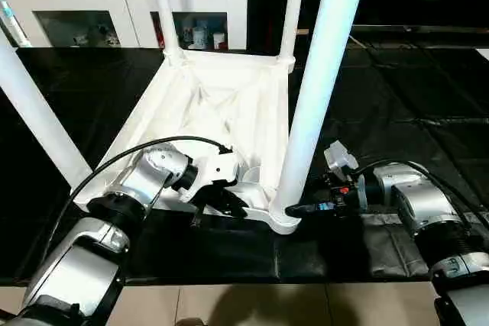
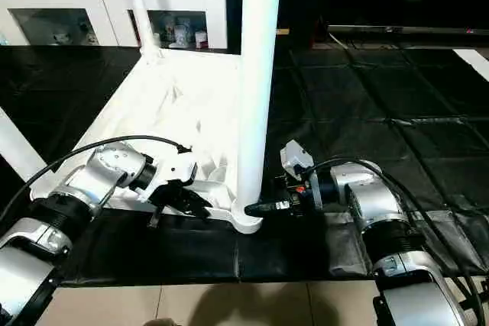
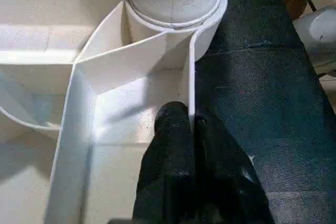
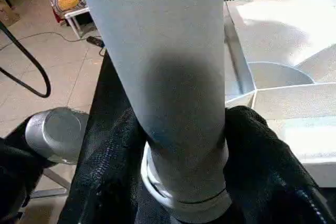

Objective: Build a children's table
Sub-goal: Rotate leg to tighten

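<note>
— Where is the children's table (image 1: 214, 104)?

— Centre of the head view, upside down on the black mat (image 1: 397, 97), its four legs pointing up.

— The left gripper (image 3: 193, 145)?

— Clenched on the tabletop's near rim (image 3: 191, 77).

— And the right gripper (image 4: 184, 145)?

— At lower right, its fingers (image 4: 262, 150) straddle the near corner leg (image 1: 321, 89) just above the socket; whether they grip it, I cannot tell.

**Both arms reach in low from either side**

The left arm (image 1: 84, 246) stretches forward and inward, its wrist bent across. The left gripper (image 3: 193, 129) has its black fingers pinched together on a thin white wall. The right arm (image 2: 382, 227) reaches inward, and the right gripper (image 4: 184, 145) has its fingers (image 4: 262, 161) on either side of a round white post.
</note>
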### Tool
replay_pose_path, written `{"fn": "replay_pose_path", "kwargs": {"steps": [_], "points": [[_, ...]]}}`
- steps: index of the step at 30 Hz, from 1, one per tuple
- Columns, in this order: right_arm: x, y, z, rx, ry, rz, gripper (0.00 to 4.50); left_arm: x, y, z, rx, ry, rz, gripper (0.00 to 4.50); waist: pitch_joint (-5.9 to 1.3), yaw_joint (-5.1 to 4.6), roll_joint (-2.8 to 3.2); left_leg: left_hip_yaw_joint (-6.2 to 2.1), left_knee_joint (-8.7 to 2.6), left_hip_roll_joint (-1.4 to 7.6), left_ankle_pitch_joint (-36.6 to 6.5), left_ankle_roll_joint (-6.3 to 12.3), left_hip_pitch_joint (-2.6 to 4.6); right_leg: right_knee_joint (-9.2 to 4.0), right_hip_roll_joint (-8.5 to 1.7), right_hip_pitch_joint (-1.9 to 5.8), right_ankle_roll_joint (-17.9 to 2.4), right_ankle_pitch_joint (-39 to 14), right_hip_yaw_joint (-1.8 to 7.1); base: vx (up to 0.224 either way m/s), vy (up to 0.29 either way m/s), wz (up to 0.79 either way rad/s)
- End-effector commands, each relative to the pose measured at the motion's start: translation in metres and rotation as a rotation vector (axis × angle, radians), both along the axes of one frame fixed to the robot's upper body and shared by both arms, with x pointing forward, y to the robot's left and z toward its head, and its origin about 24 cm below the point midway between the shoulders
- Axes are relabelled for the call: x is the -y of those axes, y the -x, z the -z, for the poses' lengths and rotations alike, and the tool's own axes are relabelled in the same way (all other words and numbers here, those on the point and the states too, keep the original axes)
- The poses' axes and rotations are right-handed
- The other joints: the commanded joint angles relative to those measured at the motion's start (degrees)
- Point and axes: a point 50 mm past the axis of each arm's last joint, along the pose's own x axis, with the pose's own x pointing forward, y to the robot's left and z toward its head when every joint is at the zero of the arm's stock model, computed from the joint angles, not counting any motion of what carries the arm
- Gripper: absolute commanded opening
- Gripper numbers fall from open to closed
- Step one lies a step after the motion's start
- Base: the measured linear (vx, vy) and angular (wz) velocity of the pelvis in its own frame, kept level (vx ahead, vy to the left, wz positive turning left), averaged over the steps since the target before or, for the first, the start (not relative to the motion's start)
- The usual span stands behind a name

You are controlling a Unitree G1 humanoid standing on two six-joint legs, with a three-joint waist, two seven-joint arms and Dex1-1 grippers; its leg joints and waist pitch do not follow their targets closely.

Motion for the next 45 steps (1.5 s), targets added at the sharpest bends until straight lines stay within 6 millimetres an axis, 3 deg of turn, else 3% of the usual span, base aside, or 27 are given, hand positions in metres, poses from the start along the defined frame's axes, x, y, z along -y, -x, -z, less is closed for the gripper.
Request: {"fn": "replay_pose_path", "kwargs": {"steps": [1, 8, 11, 12, 13, 14, 16, 18, 23, 26, 29, 30, 36, 37, 40, 41, 44, 45], "points": [[-0.003, 0.002, -0.002, -0.020, -0.034, -0.047, 1.98, 0.002, -0.001, -0.001, -0.006, -0.019, 0.021, 0.00, -4.04, -0.25, -0.41, -0.13, -3.43, 1.75, -7.2, 4.55, 0.16, -3.86, -4.16, 3.66, -12.8, -9.7, 3.01, 0.000, 0.000, 0.00], [-0.007, 0.007, 0.003, -0.049, -0.111, 0.083, 1.96, 0.014, -0.010, -0.002, -0.019, 0.077, -0.175, 0.00, -3.87, 0.03, -0.60, -0.09, -3.51, 1.78, -7.2, 4.49, 0.12, -4.04, -4.19, 3.67, -12.1, -11.1, 3.09, 0.000, 0.000, 0.00], [-0.013, 0.009, 0.010, -0.066, -0.132, 0.226, 1.96, 0.024, -0.012, -0.004, -0.025, 0.124, -0.268, 0.00, -3.56, -0.04, -0.57, -0.18, -3.68, 1.62, -8.8, 3.48, 0.16, -4.68, -4.33, 3.65, -10.4, -16.0, 2.97, 0.000, 0.000, 0.00], [-0.018, 0.012, 0.015, -0.090, -0.146, 0.307, 1.96, 0.031, -0.011, -0.005, -0.032, 0.155, -0.313, 0.00, -3.54, -0.21, -0.59, -0.21, -3.79, 1.53, -9.2, 2.97, 0.32, -4.89, -4.31, 3.61, -9.5, -17.9, 2.92, 0.000, 0.000, 0.00], [-0.020, 0.013, 0.016, -0.097, -0.150, 0.333, 1.96, 0.034, -0.011, -0.005, -0.033, 0.166, -0.330, 0.00, -3.36, -0.58, -0.75, -0.42, -4.09, 1.52, -9.3, 2.40, -0.03, -5.05, -4.36, 3.91, -8.4, -19.6, 2.86, 0.000, 0.000, 0.00], [-0.027, 0.015, 0.020, -0.106, -0.153, 0.418, 1.96, 0.042, -0.010, -0.006, -0.038, 0.202, -0.385, 0.00, -3.38, -0.79, -0.47, -0.48, -4.17, 1.58, -9.5, 2.07, 0.07, -5.12, -4.33, 3.82, -8.1, -20.2, 2.87, 0.000, 0.000, 0.00], [-0.034, 0.016, 0.022, -0.120, -0.154, 0.506, 1.96, 0.050, -0.009, -0.007, -0.030, 0.233, -0.424, 0.00, -3.34, -1.78, -0.79, -0.41, -4.20, 1.22, -9.3, 1.81, -0.05, -5.44, -4.19, 3.86, -7.5, -20.8, 2.89, 0.000, 0.000, 0.00], [-0.039, 0.015, 0.023, -0.117, -0.149, 0.577, 1.96, 0.054, -0.009, -0.008, -0.005, 0.244, -0.442, 0.00, -3.44, -2.89, -0.65, -0.28, -3.95, 0.75, -8.8, 2.61, -0.20, -5.90, -4.08, 3.76, -6.9, -21.6, 2.77, 0.000, 0.000, 0.00], [-0.041, 0.015, 0.022, -0.054, -0.118, 0.621, 1.96, 0.056, -0.008, -0.010, 0.067, 0.220, -0.403, 0.00, -3.37, -3.07, -0.50, -0.30, -4.05, 0.82, -9.0, 3.19, -0.01, -6.16, -3.87, 3.45, -5.8, -22.6, 2.79, 0.000, 0.000, 0.00], [-0.041, 0.017, 0.021, -0.042, -0.112, 0.654, 2.66, 0.052, -0.005, -0.010, 0.100, 0.201, -0.362, 0.00, -3.44, -3.09, -0.32, -0.56, -4.35, 1.28, -9.1, 3.22, -0.04, -5.75, -3.93, 3.52, -6.7, -19.3, 2.93, 0.000, 0.000, 0.00], [-0.036, 0.018, 0.023, -0.044, -0.086, 0.689, 2.71, 0.041, -0.002, -0.009, 0.131, 0.171, -0.298, 0.00, -3.52, -3.46, -0.23, -0.45, -4.33, 1.15, -9.0, 3.08, -0.07, -5.53, -3.93, 3.57, -7.7, -16.8, 3.04, 0.000, 0.000, 0.00], [-0.033, 0.019, 0.023, -0.045, -0.084, 0.682, 2.98, 0.037, 0.001, -0.008, 0.131, 0.167, -0.268, 0.00, -3.58, -3.29, -0.13, -0.34, -4.29, 1.30, -8.6, 3.16, 0.19, -5.38, -3.98, 3.50, -8.7, -15.1, 3.18, 0.000, 0.000, 0.00], [-0.012, 0.029, 0.016, -0.006, -0.109, 0.594, 3.34, 0.023, 0.006, -0.003, 0.128, 0.105, -0.171, 0.00, -3.90, -2.33, 0.09, -0.24, -4.05, 1.69, -6.4, 4.22, 0.27, -4.26, -3.89, 3.73, -10.8, -6.4, 3.25, 0.000, 0.000, 0.00], [0.006, 0.033, 0.010, 0.019, -0.105, 0.579, 3.45, 0.017, 0.006, -0.002, 0.136, 0.075, -0.133, 0.00, -3.95, -2.01, 0.19, -0.27, -3.97, 1.61, -6.1, 4.52, 0.19, -4.25, -4.01, 3.88, -11.2, -5.6, 3.16, 0.000, 0.000, 0.00], [0.024, 0.039, 0.002, 0.005, -0.108, 0.551, 3.64, 0.012, 0.004, -0.002, 0.149, 0.063, -0.108, 0.00, -3.85, -1.46, -0.04, -0.16, -3.86, 1.63, -6.1, 5.06, 0.11, -4.17, -3.89, 4.06, -11.1, -5.1, 3.22, 0.000, 0.000, 0.00], [0.031, 0.043, -0.002, -0.002, -0.115, 0.538, 3.88, 0.009, 0.003, -0.002, 0.155, 0.054, -0.103, 0.00, -3.82, -1.21, -0.05, -0.22, -3.86, 1.60, -6.3, 5.10, 0.06, -4.22, -4.00, 4.15, -10.7, -6.1, 3.16, 0.000, 0.000, 0.00], [0.049, 0.062, -0.012, -0.011, -0.105, 0.463, 4.01, 0.002, 0.001, -0.001, 0.173, 0.024, -0.085, 0.00, -3.62, -0.60, -0.48, -0.09, -3.83, 1.44, -7.8, 5.30, -0.01, -5.02, -4.18, 4.28, -8.2, -11.7, 3.12, 0.000, 0.000, 0.00], [0.054, 0.067, -0.014, -0.010, -0.093, 0.447, 4.14, 0.000, 0.001, -0.001, 0.173, 0.024, -0.085, 0.00, -3.59, -0.43, -0.55, -0.05, -3.87, 1.51, -8.2, 5.03, 0.15, -5.25, -4.19, 3.97, -7.3, -14.3, 3.03, 0.000, 0.000, 0.00]]}}
